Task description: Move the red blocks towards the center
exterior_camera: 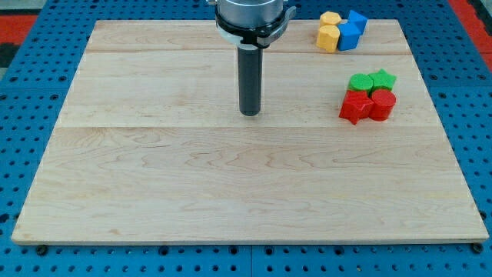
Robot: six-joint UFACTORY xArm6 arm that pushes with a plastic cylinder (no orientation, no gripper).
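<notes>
Although the 2 red blocks belong in the middle, they sit well to the view's right of the rod's tip (250, 113), touching each other: a red star-like block (354, 108) and a red cylinder-like block (382, 105). 2 green blocks (371, 80) touch them on the far side from the view's bottom. The arm has no pincer, only this bare rod, holding nothing. I think the tip must go around to their right side, then push leftwards.

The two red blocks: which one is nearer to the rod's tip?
The red star-shaped block, on the view's left of the pair, lies nearer my tip; the red round block sits beyond it.
</notes>
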